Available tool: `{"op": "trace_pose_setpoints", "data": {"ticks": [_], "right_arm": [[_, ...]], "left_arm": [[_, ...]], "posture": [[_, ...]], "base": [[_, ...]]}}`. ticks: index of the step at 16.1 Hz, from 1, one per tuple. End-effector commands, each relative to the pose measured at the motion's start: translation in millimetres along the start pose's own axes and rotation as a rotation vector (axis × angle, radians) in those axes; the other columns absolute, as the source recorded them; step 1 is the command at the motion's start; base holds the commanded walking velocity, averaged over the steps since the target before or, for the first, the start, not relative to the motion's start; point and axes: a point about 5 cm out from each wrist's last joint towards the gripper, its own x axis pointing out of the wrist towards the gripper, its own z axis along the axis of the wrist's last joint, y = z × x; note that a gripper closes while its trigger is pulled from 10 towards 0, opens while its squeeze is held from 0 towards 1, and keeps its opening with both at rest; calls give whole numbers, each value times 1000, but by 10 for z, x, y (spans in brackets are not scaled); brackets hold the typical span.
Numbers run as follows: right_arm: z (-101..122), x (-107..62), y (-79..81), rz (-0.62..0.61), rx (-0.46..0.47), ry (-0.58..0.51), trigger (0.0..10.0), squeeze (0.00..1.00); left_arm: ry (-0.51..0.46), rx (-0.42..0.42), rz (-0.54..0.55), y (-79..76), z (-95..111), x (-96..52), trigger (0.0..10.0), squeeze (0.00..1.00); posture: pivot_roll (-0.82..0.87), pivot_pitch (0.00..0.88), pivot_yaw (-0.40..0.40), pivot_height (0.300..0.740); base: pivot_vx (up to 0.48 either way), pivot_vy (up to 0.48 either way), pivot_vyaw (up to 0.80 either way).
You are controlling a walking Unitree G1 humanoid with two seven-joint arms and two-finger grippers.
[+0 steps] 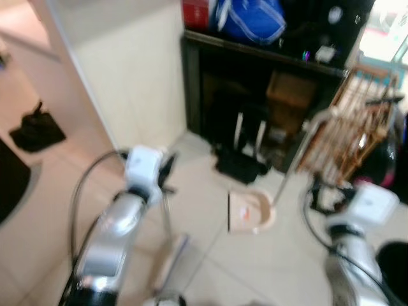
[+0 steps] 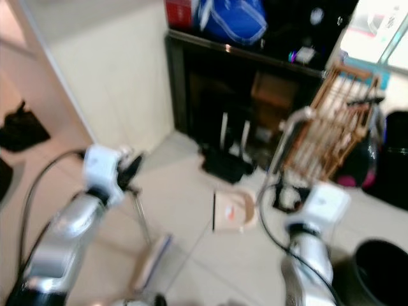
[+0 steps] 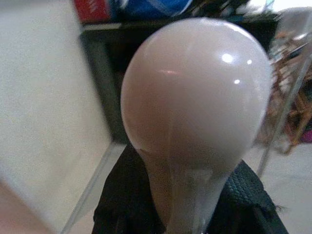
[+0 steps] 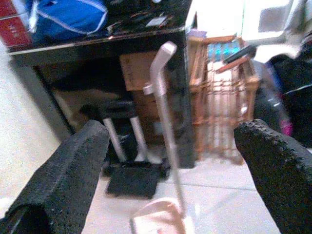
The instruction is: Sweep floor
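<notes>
My left gripper (image 1: 167,171) is shut on the thin handle of a broom (image 1: 167,220). The pale broom head (image 1: 171,260) rests on the tiled floor between my arms. In the left wrist view the handle's rounded pale knob (image 3: 195,107) sits between the black fingers (image 3: 122,204). A pink dustpan (image 1: 252,212) stands on the floor ahead, its long silver handle (image 1: 294,153) rising to the right. My right gripper (image 4: 170,131) is open, fingers (image 4: 63,180) spread wide, facing that dustpan handle (image 4: 165,112) from a short distance without touching it.
A black shelf unit (image 1: 255,83) stands against the cream wall, with a blue bag (image 1: 248,19) on top and a black trolley base (image 4: 134,178) beneath. A wooden rack (image 1: 357,134) stands right of it. A black bin (image 2: 376,268) is at lower right, a dark bag (image 1: 35,131) at far left.
</notes>
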Motion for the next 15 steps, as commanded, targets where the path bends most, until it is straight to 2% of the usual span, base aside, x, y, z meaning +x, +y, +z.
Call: {"op": "trace_pose_setpoints", "data": {"ticks": [1,2,3,5,7,10,11,15], "right_arm": [[40,-14,86,33,-9,-11,10000,0],[42,-26,108,35,-89,-38,10000,0],[28,-35,122,13,-119,-48,10000,0],[-48,-85,130,15,-117,-15,10000,0],[-108,-114,178,67,-81,14,10000,0],[-153,-103,202,97,-157,21,10000,0],[-163,-105,203,100,-156,25,10000,0],[-180,-104,207,96,-147,25,10000,0]], "left_arm": [[-28,37,23,54,56,6,10000,0],[-52,55,48,76,73,0,10000,0],[-53,62,48,99,69,-17,10000,0],[-48,61,52,130,46,-71,10000,0],[-44,60,51,157,7,-124,10000,0],[-41,78,59,189,-9,-147,10000,0],[-45,80,62,200,-2,-147,10000,0],[-46,98,62,231,2,-147,10000,0]], "posture": [[-55,90,26,740],[-61,84,31,740],[-67,86,35,740],[-81,70,59,740],[-81,68,59,740],[-55,54,42,740],[-50,52,39,740],[-48,49,43,740]], "base": [[0,0,0],[0,0,0],[0,0,0],[0,0,0],[0,0,0],[172,0,0],[270,0,0],[285,0,528]]}}
